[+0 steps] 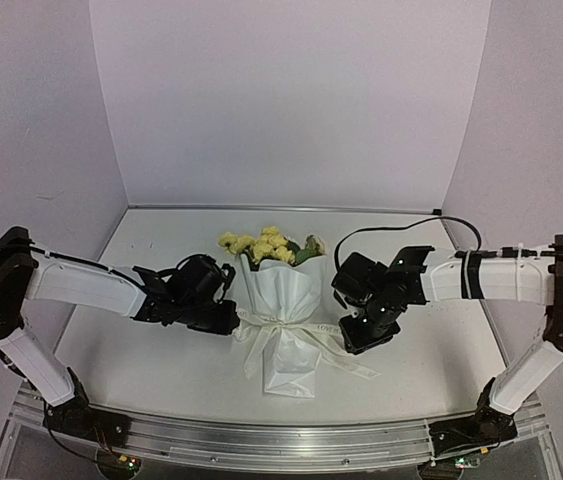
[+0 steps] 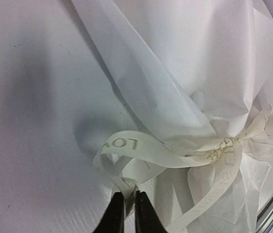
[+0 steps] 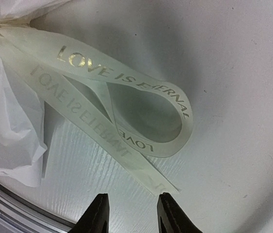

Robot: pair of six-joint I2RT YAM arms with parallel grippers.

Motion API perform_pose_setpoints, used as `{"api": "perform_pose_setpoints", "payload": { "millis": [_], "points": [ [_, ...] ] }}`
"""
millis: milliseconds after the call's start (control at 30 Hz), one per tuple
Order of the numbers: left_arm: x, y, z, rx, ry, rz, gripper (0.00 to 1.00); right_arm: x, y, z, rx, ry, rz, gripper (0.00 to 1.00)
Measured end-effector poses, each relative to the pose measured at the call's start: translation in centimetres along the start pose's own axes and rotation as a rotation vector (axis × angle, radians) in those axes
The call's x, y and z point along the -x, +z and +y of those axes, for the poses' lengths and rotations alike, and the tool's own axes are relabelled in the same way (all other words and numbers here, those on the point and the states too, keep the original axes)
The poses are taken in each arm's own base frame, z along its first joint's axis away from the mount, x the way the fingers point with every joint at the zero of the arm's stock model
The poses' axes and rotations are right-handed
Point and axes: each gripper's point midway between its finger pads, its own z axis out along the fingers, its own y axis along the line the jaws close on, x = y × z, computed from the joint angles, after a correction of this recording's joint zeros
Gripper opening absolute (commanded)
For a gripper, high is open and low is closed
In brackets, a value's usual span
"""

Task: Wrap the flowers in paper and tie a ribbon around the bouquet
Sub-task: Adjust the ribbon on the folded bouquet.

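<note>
My left claw [image 2: 128,212] is nearly shut, the ribbon [image 2: 141,150] loop at its tips; I cannot tell if it grips; my right claw [image 3: 132,213] stands open, ribbon just ahead

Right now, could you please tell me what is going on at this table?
A finished-looking bouquet lies on the table: yellow flowers wrapped in white paper, with a cream ribbon tied in a bow at its waist. The left gripper sits at one bow loop, nearly closed; whether it grips the loop is unclear. The right gripper is open and empty, just short of a ribbon tail.
</note>
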Motion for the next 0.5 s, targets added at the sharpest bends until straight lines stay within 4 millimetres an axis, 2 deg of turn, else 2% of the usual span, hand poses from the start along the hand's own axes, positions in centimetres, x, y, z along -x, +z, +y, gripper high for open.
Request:
{"api": "perform_pose_setpoints", "payload": {
  "millis": [133,233,300,367,500],
  "points": [
    [0.9,-1.0,1.8,0.039,-0.031,-0.024,0.39,0.9,-0.4,0.8,0.027,-0.002,-0.01,0.36],
    [1.3,-1.7,2.0,0.04,-0.014,-0.035,0.45,0.9,-0.4,1.0,0.027,-0.007,-0.003,0.38],
    [1.5,-2.4,1.2,0.012,0.006,-0.046,0.48,0.9,-0.3,1.0,0.028,-0.012,0.004,0.4],
    [1.3,-3.2,-0.4,-0.042,0.043,-0.048,0.49,0.9,-0.4,1.3,0.037,-0.025,0.01,0.42],
    [-0.6,-3.4,-3.5,-0.142,0.124,0.001,0.49,1.7,-1.0,2.2,0.071,-0.07,0.007,0.47]
  ]
}}
